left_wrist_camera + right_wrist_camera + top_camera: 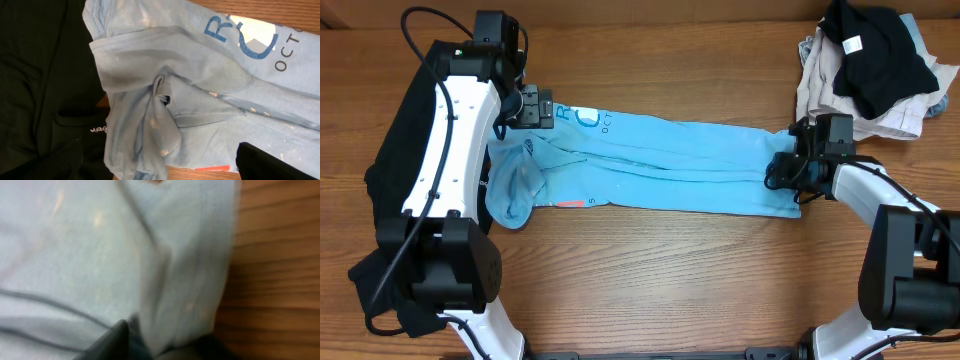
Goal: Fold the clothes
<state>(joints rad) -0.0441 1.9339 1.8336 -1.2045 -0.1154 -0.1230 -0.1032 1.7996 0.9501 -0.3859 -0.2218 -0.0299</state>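
Lengthwise, the light blue T-shirt point(670, 165) lies folded; left gripper point(538, 108) released, right gripper point(782, 170) closing on the shirt's end.

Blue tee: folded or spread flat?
Partly folded. The blue T-shirt lies as a long narrow band across the table, long edges turned in, one sleeve bunched at the lettered end; no crosswise fold.

Cloth, wood and plastic surfaces
T-shirt point(670, 165): soft matt light blue cloth, creased. Table point(670, 270): smooth grained wood. Left arm point(450, 140): glossy white plastic.
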